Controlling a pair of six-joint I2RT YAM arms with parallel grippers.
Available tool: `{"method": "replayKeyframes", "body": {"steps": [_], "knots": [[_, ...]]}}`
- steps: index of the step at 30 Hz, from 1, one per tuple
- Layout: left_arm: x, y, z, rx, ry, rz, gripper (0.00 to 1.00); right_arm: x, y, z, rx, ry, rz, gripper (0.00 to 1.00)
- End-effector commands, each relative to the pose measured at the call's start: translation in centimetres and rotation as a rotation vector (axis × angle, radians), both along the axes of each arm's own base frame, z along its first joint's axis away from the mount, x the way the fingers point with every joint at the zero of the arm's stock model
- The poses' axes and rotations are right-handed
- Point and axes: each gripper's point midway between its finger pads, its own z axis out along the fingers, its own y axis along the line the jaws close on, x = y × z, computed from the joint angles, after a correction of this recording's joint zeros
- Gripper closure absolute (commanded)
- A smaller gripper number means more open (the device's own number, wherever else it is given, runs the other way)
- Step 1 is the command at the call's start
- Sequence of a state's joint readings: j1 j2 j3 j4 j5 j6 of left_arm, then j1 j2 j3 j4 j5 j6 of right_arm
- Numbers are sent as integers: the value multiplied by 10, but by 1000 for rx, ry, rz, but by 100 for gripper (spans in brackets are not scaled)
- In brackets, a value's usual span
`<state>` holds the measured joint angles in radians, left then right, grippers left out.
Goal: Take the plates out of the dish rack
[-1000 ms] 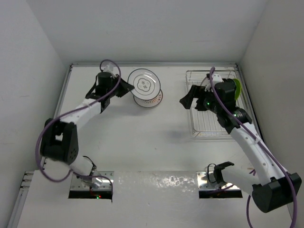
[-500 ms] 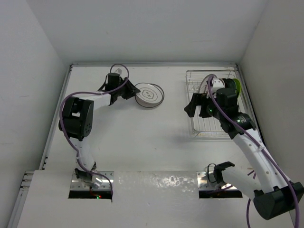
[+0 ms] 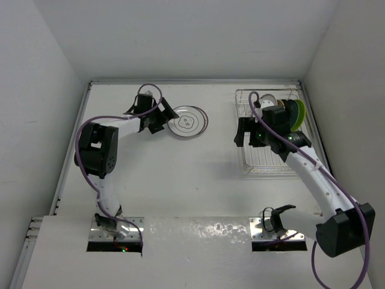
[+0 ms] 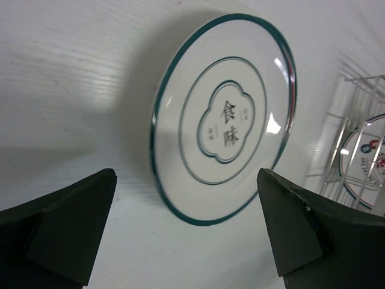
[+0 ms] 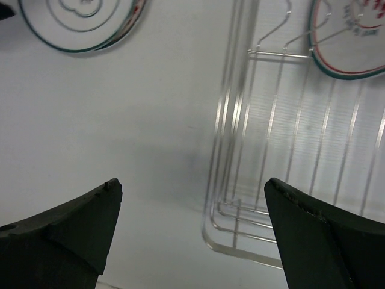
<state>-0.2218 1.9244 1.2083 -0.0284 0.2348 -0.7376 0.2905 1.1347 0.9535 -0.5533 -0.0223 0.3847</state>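
- So, right claw [image 3: 239, 133] is spread wide and empty over the left rim of the dish rack [image 3: 264, 164]. Dropping here could snag wire, not the plates [image 3: 299, 113] standing at the far end.
- Left claw [image 3: 160, 118] gapes too, with the unloaded plate [image 3: 187, 121] on top of another plate just beside it.
- Right arm reaches forward, left arm does too.

A robotics lab is indicated. A white table [image 3: 180, 174] is enclosed by bare white panels [image 3: 198, 36]. Purple-cabled robot arms [image 3: 96, 144] are mounted at its edge.
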Motion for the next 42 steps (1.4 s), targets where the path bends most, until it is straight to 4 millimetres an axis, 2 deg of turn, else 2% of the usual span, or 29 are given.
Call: {"method": "replayKeyframes", "body": {"steps": [1, 3, 4, 5, 6, 7, 8, 10, 11, 12, 13, 14, 16, 17, 18, 19, 22, 23, 26, 27, 28, 30, 31, 38, 42], "knots": [[1, 7, 31, 47, -52, 14, 0, 20, -31, 29, -144, -82, -114, 1], [-3, 8, 37, 52, -53, 12, 0, 26, -42, 30, -209, -72, -150, 1], [-9, 9, 35, 59, -41, 12, 0, 31, -48, 38, -237, -88, -176, 1], [-13, 10, 48, 59, -67, 17, 0, 33, -57, 40, -277, -87, -206, 1], [-17, 10, 55, 57, -86, 16, 0, 37, -75, 40, -365, -88, -274, 1], [-29, 7, 54, 60, -81, 6, 0, 42, -83, 48, -403, -103, -308, 1], [-37, 7, 79, 57, -134, 8, 0, 46, -91, 49, -450, -100, -326, 1], [-62, 0, 89, 85, -153, -27, 0, 60, -109, 46, -493, -69, -379, 3], [-73, 5, 119, 104, -231, -9, 0, 65, -113, 44, -491, -58, -390, 5], [-88, 6, 124, 135, -237, -19, 0, 70, -123, 41, -495, -44, -416, 13], [-105, 0, 126, 152, -250, -48, 0, 80, -126, 38, -500, -40, -428, 17], [-118, 8, 152, 163, -321, -22, 0, 85, -130, 37, -510, -40, -438, 20], [-144, 18, 148, 207, -310, -42, 0, 99, -138, 33, -527, -34, -459, 28], [-155, 25, 165, 206, -363, -40, 0, 103, -142, 31, -534, -30, -469, 29], [-167, 33, 160, 259, -350, -67, 0, 106, -147, 30, -543, -23, -478, 31], [-177, 39, 171, 271, -382, -73, 0, 114, -148, 34, -536, -34, -482, 35], [-198, 58, 170, 383, -384, -124, 0, 127, -151, 24, -533, -24, -466, 41], [-205, 64, 171, 418, -403, -141, 0, 134, -150, 22, -525, -31, -455, 47], [-209, 71, 167, 451, -442, -146, 0, 147, -141, 13, -492, -35, -409, 52], [-211, 73, 155, 458, -418, -142, 0, 150, -139, 11, -484, -35, -401, 52], [-211, 70, 151, 446, -412, -148, 0, 152, -138, 9, -479, -36, -397, 53], [-211, 63, 152, 431, -422, -192, 0, 156, -138, 0, -484, -22, -389, 53], [-211, 62, 150, 432, -416, -201, 0, 159, -137, -1, -481, -26, -382, 58], [-211, 63, 150, 429, -426, -192, 0, 166, -131, -17, -457, -7, -352, 66], [-211, 61, 148, 425, -423, -203, 0, 168, -121, -12, -392, -44, -346, 66]]}}
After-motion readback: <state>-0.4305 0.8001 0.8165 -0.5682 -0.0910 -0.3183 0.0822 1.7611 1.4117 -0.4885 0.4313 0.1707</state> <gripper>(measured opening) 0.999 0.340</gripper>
